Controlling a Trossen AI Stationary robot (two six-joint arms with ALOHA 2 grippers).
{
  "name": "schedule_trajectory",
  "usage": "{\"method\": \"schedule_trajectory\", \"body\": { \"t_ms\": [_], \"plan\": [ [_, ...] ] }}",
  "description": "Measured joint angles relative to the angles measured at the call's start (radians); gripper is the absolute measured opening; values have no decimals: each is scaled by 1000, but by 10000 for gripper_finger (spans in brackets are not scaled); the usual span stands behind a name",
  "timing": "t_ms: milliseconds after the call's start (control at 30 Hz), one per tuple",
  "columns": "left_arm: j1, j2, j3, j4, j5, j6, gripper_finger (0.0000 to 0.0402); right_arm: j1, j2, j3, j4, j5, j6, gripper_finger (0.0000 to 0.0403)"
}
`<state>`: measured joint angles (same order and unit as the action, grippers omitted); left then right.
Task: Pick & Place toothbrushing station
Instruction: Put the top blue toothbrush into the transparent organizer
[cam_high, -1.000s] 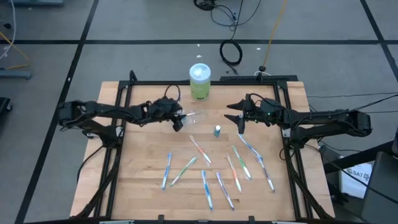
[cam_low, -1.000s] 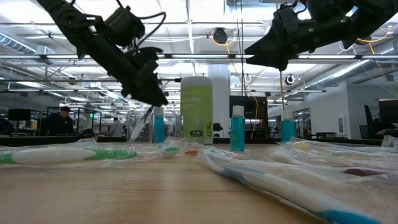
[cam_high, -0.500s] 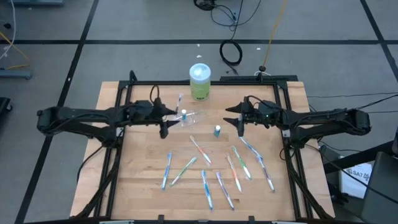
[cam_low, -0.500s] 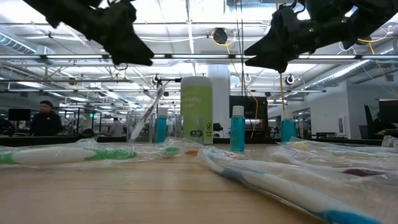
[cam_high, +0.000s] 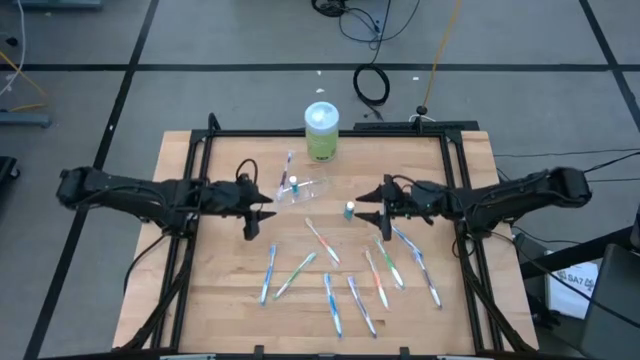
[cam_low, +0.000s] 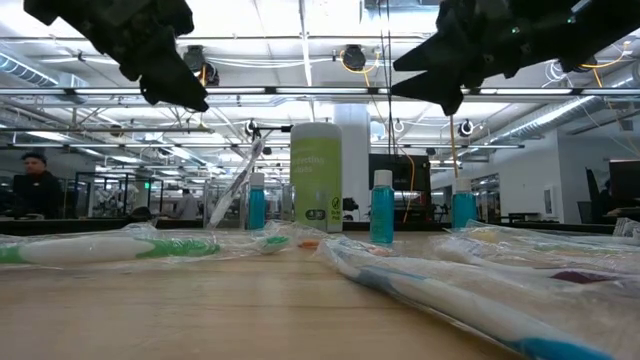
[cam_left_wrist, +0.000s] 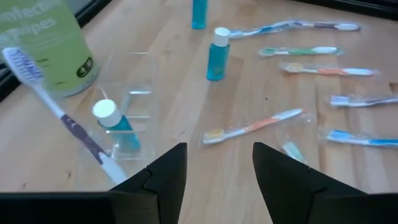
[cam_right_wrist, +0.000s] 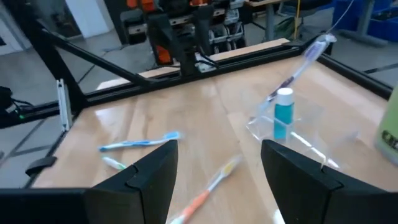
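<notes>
Now the left gripper (cam_high: 249, 212) has backed away spread and empty, leaving a toothbrush (cam_high: 288, 168) and tube (cam_high: 295, 184) in the clear cup (cam_high: 305, 189); the right gripper (cam_high: 380, 209) hovers spread near another tube (cam_high: 349, 210).

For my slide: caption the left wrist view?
Open left gripper faces clear cup holding one toothbrush and a tube.

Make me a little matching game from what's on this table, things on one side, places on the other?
Things:
1. green container
2. clear cup
3. left end effector
4. right end effector

Places:
A. above the table's right half, open
B. far edge of the table
C. above the table's left half, open
D. holding a white-capped tube and a purple toothbrush

Pairs: 1-B, 2-D, 3-C, 4-A
</notes>
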<state>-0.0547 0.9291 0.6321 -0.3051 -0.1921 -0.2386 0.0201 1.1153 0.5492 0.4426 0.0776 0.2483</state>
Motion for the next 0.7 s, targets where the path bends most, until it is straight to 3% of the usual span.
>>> {"method": "schedule_trajectory", "body": {
  "t_ms": [133,300,433,700],
  "plan": [
    [-22,0,0,21,-1,20,186,85,1,23,-61,107,4,224],
    [-24,0,0,26,-28,63,186,157,20,191,-384,234,75,224],
    [-24,0,0,26,-114,79,186,177,63,295,-688,233,215,224],
    [-24,0,0,30,-167,126,186,156,118,296,-1162,234,526,224]
  ]
}}
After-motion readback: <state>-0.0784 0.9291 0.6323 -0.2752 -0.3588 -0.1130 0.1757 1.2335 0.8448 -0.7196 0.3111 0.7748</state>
